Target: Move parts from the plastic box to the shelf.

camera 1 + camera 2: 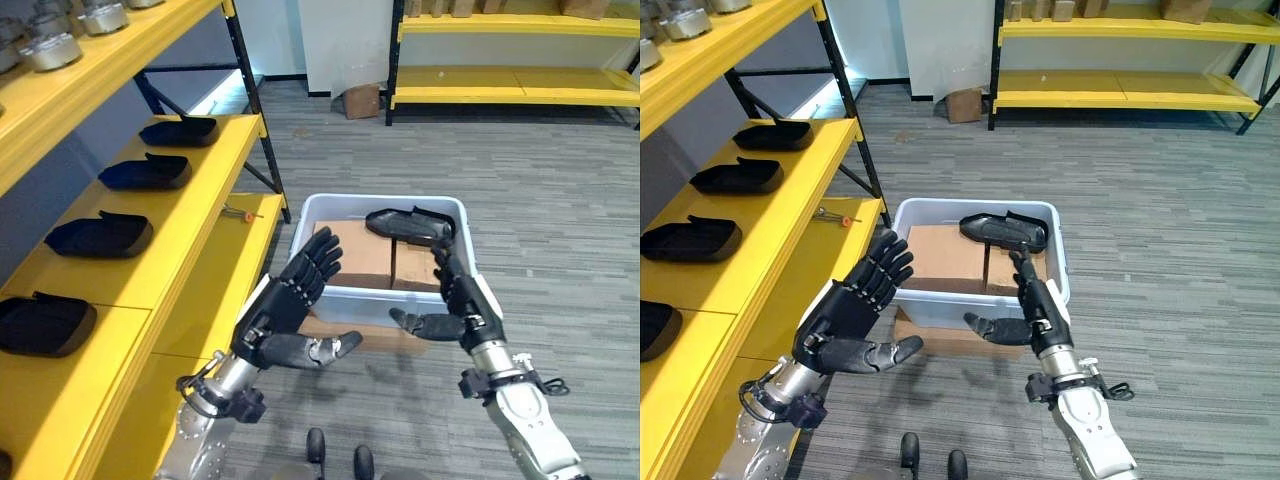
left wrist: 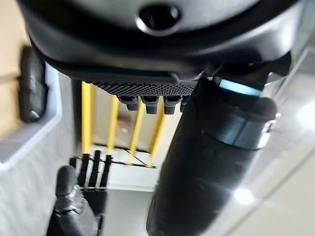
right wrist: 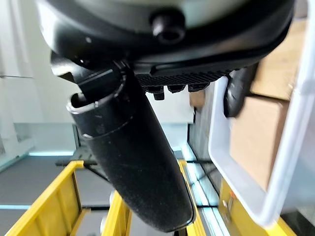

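Note:
A pale plastic box [image 1: 352, 304] stands on the grey floor in front of me. A black moulded part [image 1: 408, 224] lies at its far right, on top of two cardboard boxes [image 1: 360, 256]. My left hand [image 1: 290, 300] is held open just before the box's near left corner, palm turned inward, holding nothing. My right hand [image 1: 462, 300] is open at the near right corner, fingers straight over the rim and thumb pointing left. The yellow shelf [image 1: 195, 235] runs along my left and carries several black parts [image 1: 146, 172]. In the right wrist view the part [image 3: 238, 91] shows past the fingers.
A small orange-tipped tool [image 1: 241, 212] lies on the lower shelf board. Metal parts [image 1: 50, 50] sit on the upper shelf level. A flat cardboard sheet [image 1: 375, 338] lies under the box. Another yellow rack [image 1: 510, 85] and a small carton [image 1: 362, 100] stand at the back.

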Tool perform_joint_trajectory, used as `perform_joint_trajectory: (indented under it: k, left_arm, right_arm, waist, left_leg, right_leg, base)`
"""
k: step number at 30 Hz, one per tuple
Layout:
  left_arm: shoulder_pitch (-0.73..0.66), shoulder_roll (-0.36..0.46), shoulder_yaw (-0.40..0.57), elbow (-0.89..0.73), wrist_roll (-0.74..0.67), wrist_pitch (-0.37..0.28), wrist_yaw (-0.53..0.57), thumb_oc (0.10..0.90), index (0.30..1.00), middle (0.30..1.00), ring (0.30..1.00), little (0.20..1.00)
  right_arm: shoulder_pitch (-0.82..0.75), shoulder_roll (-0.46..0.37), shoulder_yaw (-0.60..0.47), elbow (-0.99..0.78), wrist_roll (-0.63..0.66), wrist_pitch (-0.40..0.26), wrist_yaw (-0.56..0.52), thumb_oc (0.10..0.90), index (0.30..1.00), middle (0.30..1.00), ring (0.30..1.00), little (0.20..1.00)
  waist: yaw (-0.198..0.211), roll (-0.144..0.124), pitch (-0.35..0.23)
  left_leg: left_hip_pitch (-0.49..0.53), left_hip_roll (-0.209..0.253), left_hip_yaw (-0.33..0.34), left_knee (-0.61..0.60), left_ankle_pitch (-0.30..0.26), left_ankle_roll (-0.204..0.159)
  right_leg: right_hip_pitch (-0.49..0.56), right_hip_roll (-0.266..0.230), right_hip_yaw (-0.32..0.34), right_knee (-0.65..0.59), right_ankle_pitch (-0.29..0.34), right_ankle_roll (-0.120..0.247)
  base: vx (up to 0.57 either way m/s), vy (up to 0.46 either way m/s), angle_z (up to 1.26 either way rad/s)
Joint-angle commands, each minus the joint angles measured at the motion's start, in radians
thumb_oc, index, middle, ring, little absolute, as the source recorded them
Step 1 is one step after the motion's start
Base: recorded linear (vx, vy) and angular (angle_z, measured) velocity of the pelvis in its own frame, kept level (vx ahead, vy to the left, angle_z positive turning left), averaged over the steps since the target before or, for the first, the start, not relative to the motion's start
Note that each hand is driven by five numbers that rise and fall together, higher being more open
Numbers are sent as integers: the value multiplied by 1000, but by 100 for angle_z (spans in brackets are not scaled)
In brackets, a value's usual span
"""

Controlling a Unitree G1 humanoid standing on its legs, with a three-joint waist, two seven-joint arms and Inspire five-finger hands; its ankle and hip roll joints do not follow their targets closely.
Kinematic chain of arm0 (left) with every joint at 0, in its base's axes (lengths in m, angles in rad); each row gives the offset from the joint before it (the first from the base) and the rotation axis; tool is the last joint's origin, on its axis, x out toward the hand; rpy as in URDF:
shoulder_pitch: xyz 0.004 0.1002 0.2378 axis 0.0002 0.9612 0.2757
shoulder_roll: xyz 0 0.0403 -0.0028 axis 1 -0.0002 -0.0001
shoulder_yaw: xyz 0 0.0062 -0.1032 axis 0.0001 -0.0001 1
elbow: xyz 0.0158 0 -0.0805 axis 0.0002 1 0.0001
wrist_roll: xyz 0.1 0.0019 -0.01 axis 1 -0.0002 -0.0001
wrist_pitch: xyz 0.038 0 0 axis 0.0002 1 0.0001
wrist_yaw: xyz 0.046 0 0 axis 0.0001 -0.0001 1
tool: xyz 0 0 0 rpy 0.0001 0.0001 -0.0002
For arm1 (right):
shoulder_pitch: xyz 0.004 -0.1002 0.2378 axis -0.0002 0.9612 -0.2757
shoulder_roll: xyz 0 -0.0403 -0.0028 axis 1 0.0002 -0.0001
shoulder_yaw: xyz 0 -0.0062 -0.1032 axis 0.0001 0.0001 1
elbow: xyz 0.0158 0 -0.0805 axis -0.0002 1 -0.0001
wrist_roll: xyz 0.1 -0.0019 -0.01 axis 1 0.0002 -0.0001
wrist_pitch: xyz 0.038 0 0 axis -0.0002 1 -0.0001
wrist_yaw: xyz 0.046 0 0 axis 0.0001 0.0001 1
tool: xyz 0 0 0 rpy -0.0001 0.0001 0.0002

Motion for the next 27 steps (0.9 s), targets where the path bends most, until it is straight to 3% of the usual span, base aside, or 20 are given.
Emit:
perform_joint_trajectory:
  k: [1,4,7,10,13,19,27]
  left_arm:
    - [-66,30,55,-99,3,-47,16,900,1000,1000,1000,1000]
    - [-57,42,65,-95,8,-29,8,900,1000,1000,1000,1000]
    - [-40,44,57,-96,-41,-9,-20,900,1000,1000,1000,1000]
    - [-24,53,41,-106,16,-61,-7,900,1000,1000,1000,1000]
    - [-51,65,32,-112,20,-63,39,900,1000,1000,1000,1000]
    - [-43,61,45,-143,8,-12,12,900,1000,1000,1000,1000]
    - [-22,71,47,-165,0,-17,57,900,1000,1000,1000,1000]
  right_arm:
    - [-108,39,-15,-117,19,-94,37,900,1000,1000,1000,1000]
    - [-135,41,-12,-97,8,-111,24,900,1000,1000,1000,1000]
    - [-158,40,1,-113,-45,-131,-8,900,1000,1000,1000,1000]
    - [-170,73,16,-133,-67,-120,4,900,1000,1000,1000,1000]
    - [-193,49,30,-126,-74,-124,34,900,1000,1000,1000,1000]
    - [-209,19,59,-142,-106,-116,54,900,1000,1000,1000,1000]
    - [-217,-27,98,-113,-191,-133,17,900,1000,1000,1000,1000]
  waist:
    - [31,-52,-28]
    - [55,-54,-21]
    - [49,-54,-15]
    - [45,-52,-9]
    - [40,-49,-17]
    - [56,-46,-36]
    - [59,-35,-32]
  left_leg:
    - [-6,-15,85,72,-91,9]
    - [34,0,111,51,-98,8]
    - [81,5,118,10,-105,8]
    - [112,32,149,-5,-114,-1]
    - [123,57,174,0,-126,-13]
    - [128,93,202,29,-131,-35]
    - [89,169,195,156,-132,-82]
  right_leg:
    - [31,-126,-196,201,-181,115]
    - [29,-181,-245,160,-142,137]
    - [11,-243,-196,24,-13,193]
    - [-31,-317,-185,-43,93,260]
    - [-32,-321,-203,-51,86,257]
    - [1,-319,-266,-37,47,231]
    - [28,-270,-305,-23,-11,157]
  base:
    - [19,8,-15]
    - [34,-78,-66]
    - [62,-126,-31]
    - [84,-223,10]
    - [150,-254,-1]
    - [163,-195,8]
    - [224,-279,2]
